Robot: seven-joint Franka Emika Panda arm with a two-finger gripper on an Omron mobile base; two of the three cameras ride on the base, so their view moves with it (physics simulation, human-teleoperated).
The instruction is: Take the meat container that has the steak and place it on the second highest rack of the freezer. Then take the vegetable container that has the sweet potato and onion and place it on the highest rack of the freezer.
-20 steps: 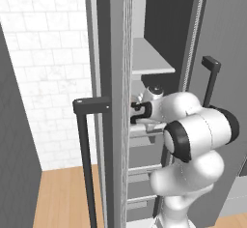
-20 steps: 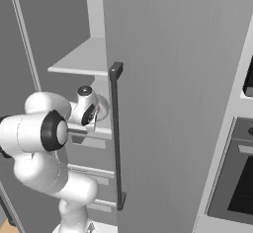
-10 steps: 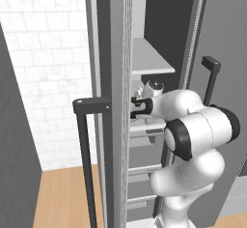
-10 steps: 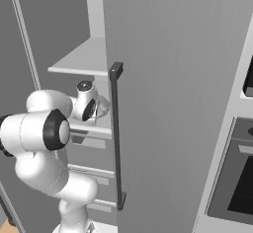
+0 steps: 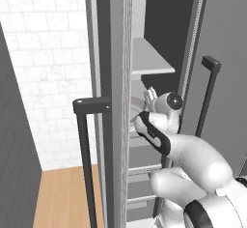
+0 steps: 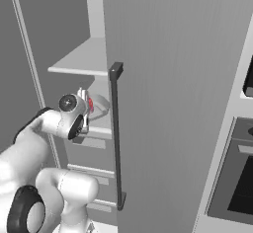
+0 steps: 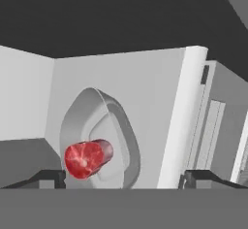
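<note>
Your end effector (image 7: 121, 177) sits inside the tall grey freezer (image 6: 168, 103) with its fingers spread apart, holding nothing. The red rounded steak (image 7: 86, 158) lies in its pale grey container (image 7: 114, 131) on the lower flat inner shelf (image 6: 101, 123), just beyond the fingertips.

White tiled wall (image 5: 46, 72) left of the open unit, wood-plank floor (image 5: 65, 195) beneath it, dark panel (image 5: 14, 149) along the left edge of the left base view; black oven column (image 6: 237, 177) at the right of the right base view.
</note>
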